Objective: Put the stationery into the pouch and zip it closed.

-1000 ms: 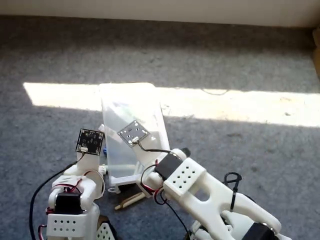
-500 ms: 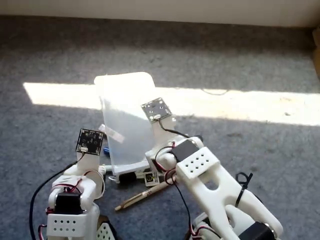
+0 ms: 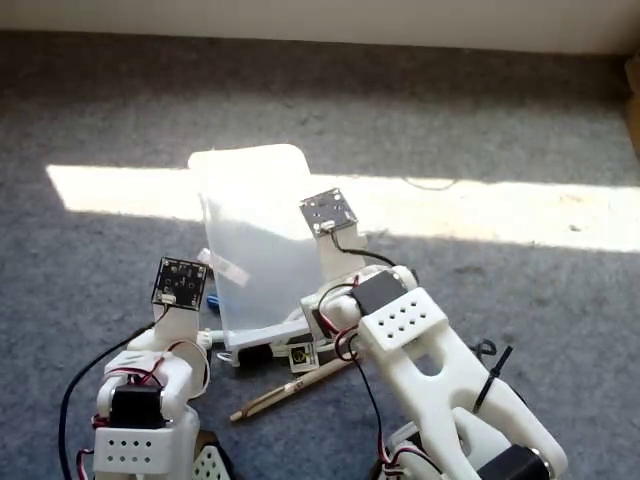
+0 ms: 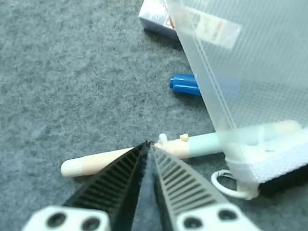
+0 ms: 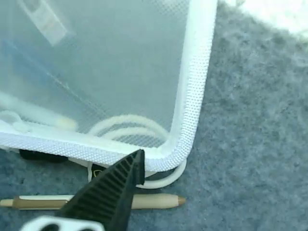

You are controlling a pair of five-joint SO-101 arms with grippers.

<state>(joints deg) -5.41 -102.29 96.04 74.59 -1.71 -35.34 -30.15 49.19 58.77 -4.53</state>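
My left gripper (image 4: 148, 144) is closed, tips together and holding nothing, just above a cream-and-teal pen (image 4: 98, 160) on the grey carpet (image 4: 72, 72). The translucent pouch (image 3: 255, 235) lies between my arms (the pen's teal end shows through its corner). A blue marker (image 4: 185, 84) lies beside it. My right gripper (image 5: 132, 168) is at the pouch's white edge, over a beige pen (image 5: 154, 201); it is open and grasps nothing.
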